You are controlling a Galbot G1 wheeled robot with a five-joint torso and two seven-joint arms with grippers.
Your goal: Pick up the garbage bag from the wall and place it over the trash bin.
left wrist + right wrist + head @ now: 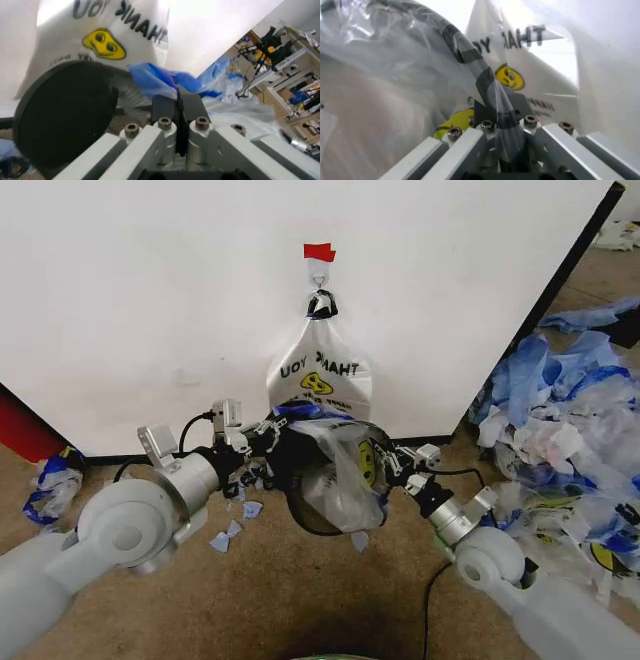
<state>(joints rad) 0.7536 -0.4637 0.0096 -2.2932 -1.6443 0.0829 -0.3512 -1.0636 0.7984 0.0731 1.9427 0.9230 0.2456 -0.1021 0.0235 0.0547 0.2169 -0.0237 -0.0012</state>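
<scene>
Thin clear plastic garbage bag with blue trim (335, 455) draped over small round black wire-mesh trash bin (312, 480), between both grippers. Left gripper (178, 98) pinching blue edge, right gripper (496, 112) pressed on film at bin rim — better to pull evenly, gently.

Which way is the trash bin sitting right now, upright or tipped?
Tipped. In the head view the trash bin lies on its side, mouth facing the camera, with the garbage bag draped over it, between the left tool and right tool.
</scene>
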